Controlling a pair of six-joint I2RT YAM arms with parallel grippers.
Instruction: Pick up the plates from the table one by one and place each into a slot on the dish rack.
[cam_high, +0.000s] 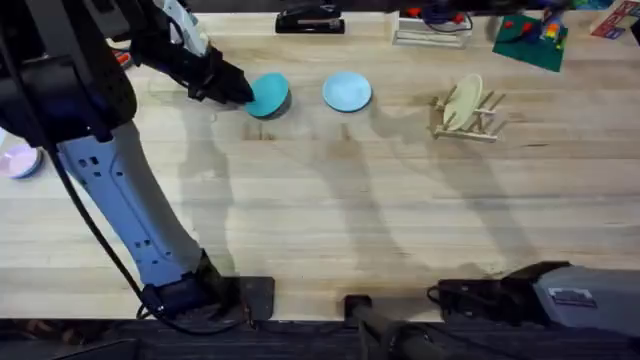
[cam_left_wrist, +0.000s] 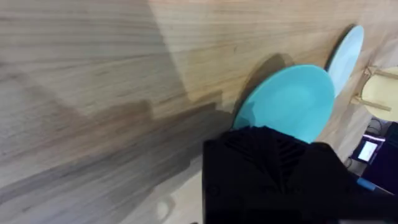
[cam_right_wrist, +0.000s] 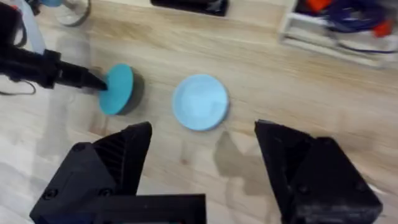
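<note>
Now the left gripper (cam_high: 243, 92) pinched the tipped-up teal plate (cam_high: 270, 94) at its nine o'clock edge and should hold still while the right gripper comes to take the plate, keeping its hold tight.

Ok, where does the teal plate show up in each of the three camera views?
Overhead: the teal plate sits upper left of centre, at the tip of the left gripper.
Left wrist: teal plate right of centre, just beyond the black fingers.
Right wrist: teal plate at left, tilted up on its edge.
Shared landmark: the light blue plate right beside it on the table.
</note>
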